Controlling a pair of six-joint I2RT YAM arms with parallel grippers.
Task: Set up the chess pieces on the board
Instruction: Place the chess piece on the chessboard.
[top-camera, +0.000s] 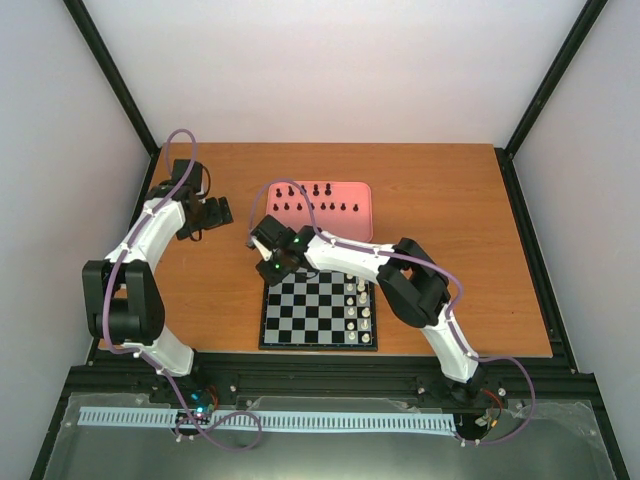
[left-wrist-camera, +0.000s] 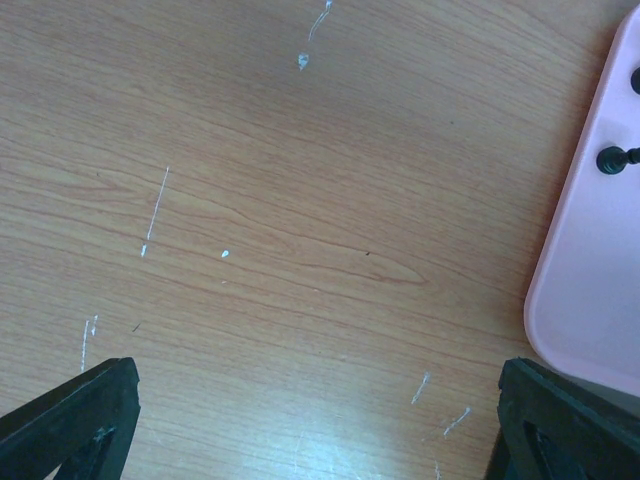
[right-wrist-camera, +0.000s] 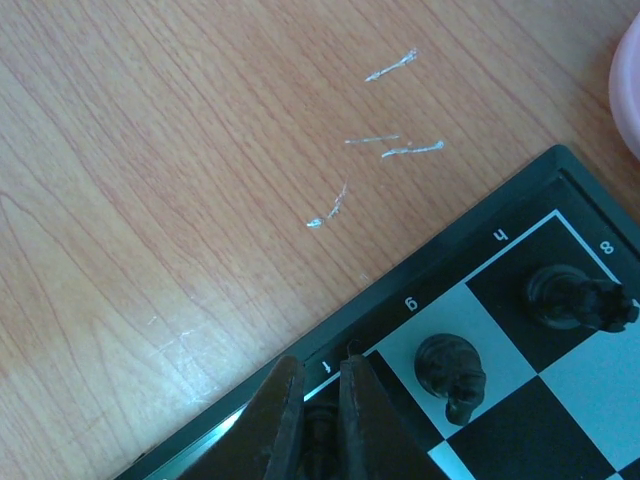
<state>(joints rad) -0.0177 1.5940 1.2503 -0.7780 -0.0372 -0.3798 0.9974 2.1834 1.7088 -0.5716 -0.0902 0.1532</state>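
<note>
Overhead view: bright, even, diffuse light. White walls (top-camera: 300, 70) near washed out; shadows on the bench (top-camera: 450, 200) faint and soft. Small black pieces (top-camera: 326, 206) on the pink tray (top-camera: 355, 228) barely resolved.

Left wrist view: wood grain sharp, dimmer patch at upper centre. Left claw (left-wrist-camera: 315, 400) fingers (left-wrist-camera: 70, 420) dark and soft in the lower corners.

Right wrist view: pale glare at lower left. Right claw (right-wrist-camera: 320, 400) fingers (right-wrist-camera: 275, 430) blurred at the bottom edge.

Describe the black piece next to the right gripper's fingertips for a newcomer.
Find the chessboard near the table's front, then its far-left corner, where the right gripper pinches a third piece. The black piece stands on the pale edge square beside the fingers; its neighbour stands on a dark square, farther along.
</note>
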